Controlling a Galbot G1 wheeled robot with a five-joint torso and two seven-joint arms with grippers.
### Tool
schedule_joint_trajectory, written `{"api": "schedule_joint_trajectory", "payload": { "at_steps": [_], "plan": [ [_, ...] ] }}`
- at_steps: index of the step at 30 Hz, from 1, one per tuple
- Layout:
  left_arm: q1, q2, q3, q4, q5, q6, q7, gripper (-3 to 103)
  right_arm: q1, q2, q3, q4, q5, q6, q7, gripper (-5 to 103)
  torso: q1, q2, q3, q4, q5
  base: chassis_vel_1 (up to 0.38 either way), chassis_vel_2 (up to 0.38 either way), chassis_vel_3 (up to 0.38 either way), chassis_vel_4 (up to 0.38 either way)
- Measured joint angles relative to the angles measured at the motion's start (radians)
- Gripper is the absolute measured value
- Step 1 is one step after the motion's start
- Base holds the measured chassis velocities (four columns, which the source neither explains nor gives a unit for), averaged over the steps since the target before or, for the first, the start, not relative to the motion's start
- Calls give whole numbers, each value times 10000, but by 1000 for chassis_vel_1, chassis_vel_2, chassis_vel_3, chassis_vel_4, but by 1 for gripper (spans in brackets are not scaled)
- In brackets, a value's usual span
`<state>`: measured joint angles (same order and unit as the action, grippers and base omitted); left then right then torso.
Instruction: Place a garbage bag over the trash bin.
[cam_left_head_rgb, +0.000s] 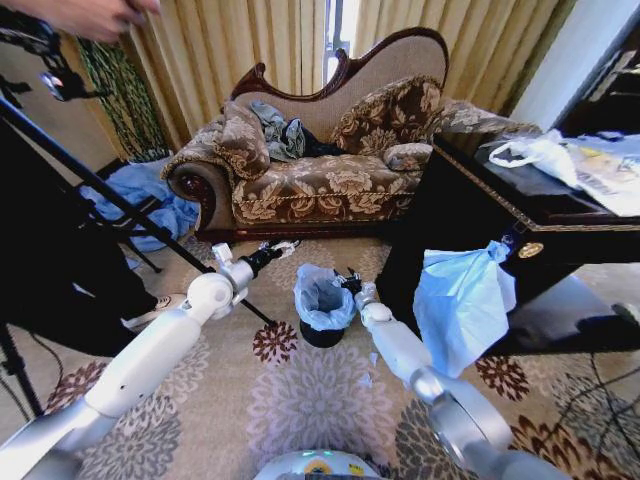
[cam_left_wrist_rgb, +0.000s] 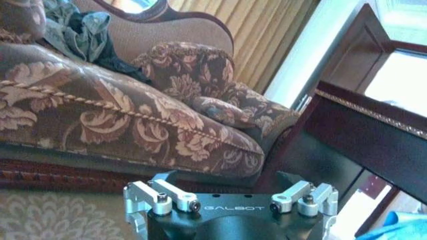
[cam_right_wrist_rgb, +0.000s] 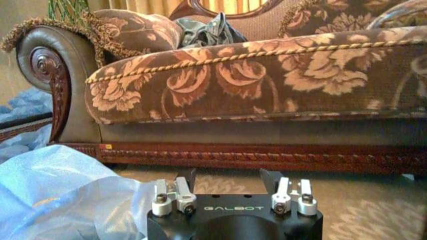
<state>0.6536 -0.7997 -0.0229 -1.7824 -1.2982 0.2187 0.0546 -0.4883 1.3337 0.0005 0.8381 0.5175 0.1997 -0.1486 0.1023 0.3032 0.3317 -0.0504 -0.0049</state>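
the garbage bag (cam_left_head_rgb: 322, 296), thin crinkly light-blue film, lines the small black cylindrical trash bin (cam_left_head_rgb: 321, 333) on the floral carpet (cam_left_head_rgb: 300, 400) before the brocade sofa (cam_left_head_rgb: 320, 180). the right gripper (cam_left_head_rgb: 349, 282) sits at the bin's rim beside the bag, its fingers spread with nothing between. the left gripper (cam_left_head_rgb: 283, 247) hangs apart, nearer the sofa, fingers also parted. open carpet surrounds the bin; a dark cabinet (cam_left_head_rgb: 500, 215) stands right.

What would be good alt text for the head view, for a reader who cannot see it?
A small black trash bin lined with a light-blue garbage bag stands on a floral carpet, the right tool at its rim and the left tool raised nearby. An ornate sofa stands behind.
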Motion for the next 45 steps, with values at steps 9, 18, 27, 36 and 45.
{"api": "schedule_joint_trajectory", "payload": {
  "at_steps": [9, 18, 27, 36, 45],
  "plan": [
    [-172, -173, 374, 237, 134, 5, 70, 98, -1052, -1320, -430, 2026, 408, -648, -8, 83, 0, 0, 0, -3, 0, 0, 0, 0, 0],
    [-179, -23, 380, 135, 21, 35, 6, 98, -921, -869, -449, 1284, 23, -541, -75, 92, 1, 0, 1, 1, -1, 0, 0, 0, 0],
    [-87, 57, 334, 24, -66, 37, -38, 98, -443, -412, -564, 453, -472, -484, -24, 95, 1, 0, 1, 0, -2, 0, 0, 0, 0],
    [-55, 105, 266, -115, -233, 37, -99, 98, 148, 455, -460, -784, -1792, 36, 881, 95, 2, 0, 1, -1, 0, 0, 0, 0, 0],
    [239, 301, -75, -361, -424, 37, -122, 98, 641, 859, -274, -1646, -2347, 263, 1170, 95, 1, 0, 1, 0, -1, 0, 0, 0, 0]
  ]
}}
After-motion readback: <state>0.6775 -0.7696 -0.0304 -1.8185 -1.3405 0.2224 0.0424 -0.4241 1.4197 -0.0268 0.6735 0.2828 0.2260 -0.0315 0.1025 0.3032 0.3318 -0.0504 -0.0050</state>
